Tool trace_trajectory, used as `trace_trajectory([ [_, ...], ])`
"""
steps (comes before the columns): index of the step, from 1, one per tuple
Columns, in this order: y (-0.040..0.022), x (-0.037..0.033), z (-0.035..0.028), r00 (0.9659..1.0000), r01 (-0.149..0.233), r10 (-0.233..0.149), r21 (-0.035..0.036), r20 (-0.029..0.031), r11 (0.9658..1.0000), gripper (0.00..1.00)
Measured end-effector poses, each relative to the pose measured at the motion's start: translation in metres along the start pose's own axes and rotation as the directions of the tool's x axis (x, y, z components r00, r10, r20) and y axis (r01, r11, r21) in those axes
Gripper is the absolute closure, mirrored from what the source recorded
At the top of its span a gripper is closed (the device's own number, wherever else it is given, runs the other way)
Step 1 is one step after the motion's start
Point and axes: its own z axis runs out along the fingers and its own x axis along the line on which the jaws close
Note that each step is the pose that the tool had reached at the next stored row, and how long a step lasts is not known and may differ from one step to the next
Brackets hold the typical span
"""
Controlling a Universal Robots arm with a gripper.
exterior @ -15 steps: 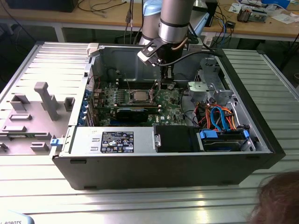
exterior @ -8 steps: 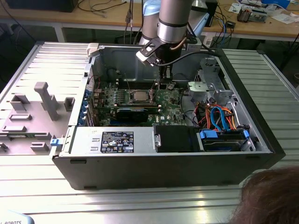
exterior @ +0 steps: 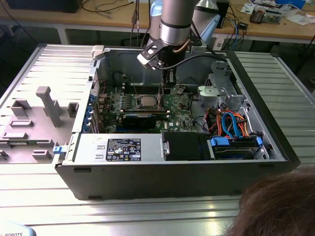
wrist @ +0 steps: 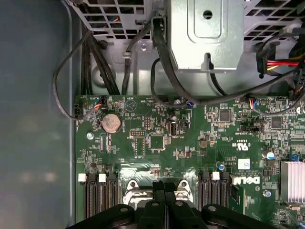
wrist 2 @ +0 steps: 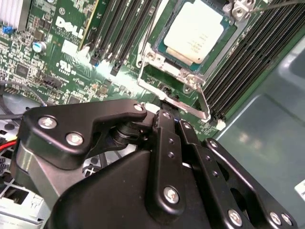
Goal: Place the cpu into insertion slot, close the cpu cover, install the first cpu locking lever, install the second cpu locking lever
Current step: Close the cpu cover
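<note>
The cpu (wrist 2: 198,29) lies flat in the insertion slot (wrist 2: 161,47), so we find the end effector (wrist 2: 173,121) clenched right at the open cpu cover (wrist 2: 188,107) (about 2 o'clock from the cpu in the exterior view); we judge the cover step in hand.

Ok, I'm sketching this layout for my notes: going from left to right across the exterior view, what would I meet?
grey upright post → printed label → cpu → silver drive cage
</note>
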Motion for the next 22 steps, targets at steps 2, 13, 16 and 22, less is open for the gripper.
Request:
trace_trajectory([
  [2,-0.0041,0.0,0.0003,1.0,0.0,0.0,0.0,0.0001,1.0,0.89],
  [13,-0.0162,0.0001,0.0013,1.0,0.0,0.0,0.0,0.0,1.0,0.89],
  [16,-0.0174,0.0001,0.0014,1.0,0.0,0.0,0.0,-0.0001,1.0,0.89],
  [22,-0.0199,0.0001,0.0016,1.0,0.0,0.0,0.0,0.0,1.0,0.89],
])
